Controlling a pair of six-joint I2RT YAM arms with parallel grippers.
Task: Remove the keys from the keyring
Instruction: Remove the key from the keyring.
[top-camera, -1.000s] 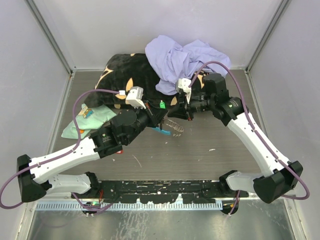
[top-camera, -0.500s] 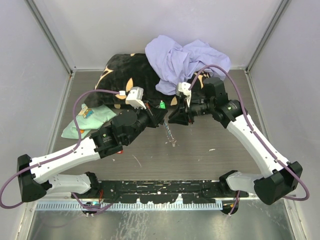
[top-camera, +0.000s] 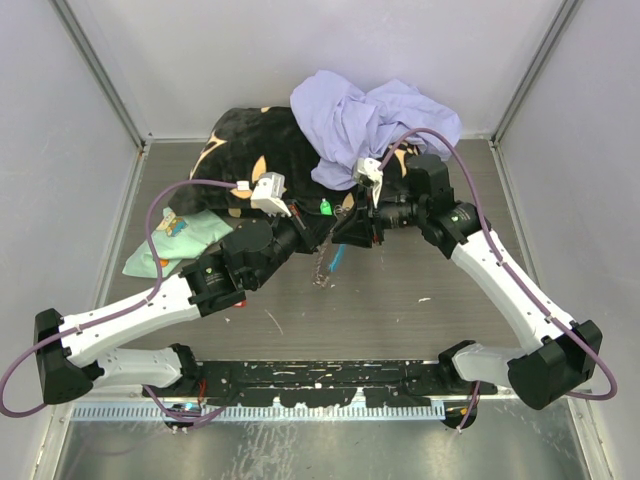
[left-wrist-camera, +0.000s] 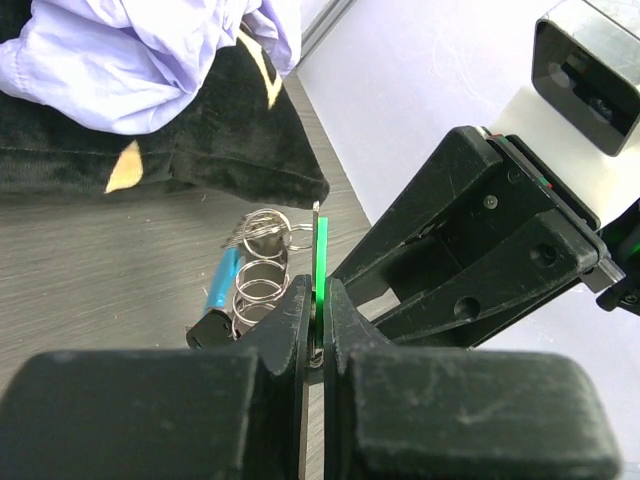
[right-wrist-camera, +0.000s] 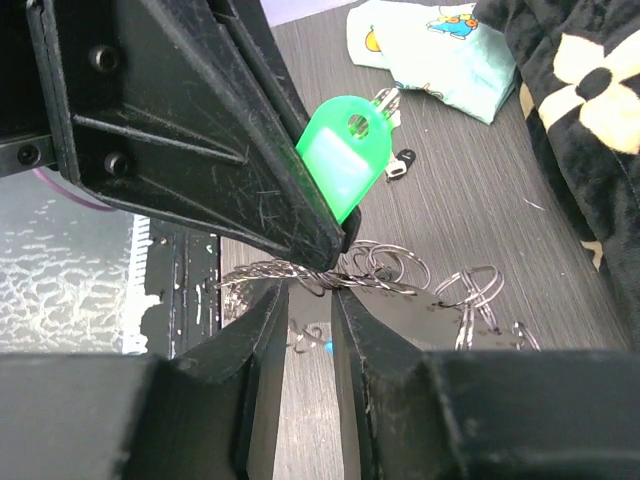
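Note:
My left gripper (top-camera: 318, 232) is shut on the green tag (left-wrist-camera: 321, 262) of a key, held edge-on above the table. The tag also shows in the right wrist view (right-wrist-camera: 343, 158) and in the top view (top-camera: 325, 208). The keyring's silver chain (right-wrist-camera: 262, 272) and rings (right-wrist-camera: 472, 288) hang below it, with the light-blue piece (top-camera: 337, 257) dangling; it shows in the left wrist view (left-wrist-camera: 222, 281) too. My right gripper (top-camera: 346, 232) meets the left one tip to tip, its narrow jaws (right-wrist-camera: 310, 290) part open at the twisted chain just under the tag.
A black patterned blanket (top-camera: 255, 140) and a lavender cloth (top-camera: 370, 115) lie at the back. A mint-green cloth (top-camera: 175, 235) lies at the left, with small loose keys (right-wrist-camera: 396, 165) on the table beside it. Side walls enclose the table.
The keyring is still held up off the table; the light-blue piece now dangles under the grippers. My right gripper has opened slightly.

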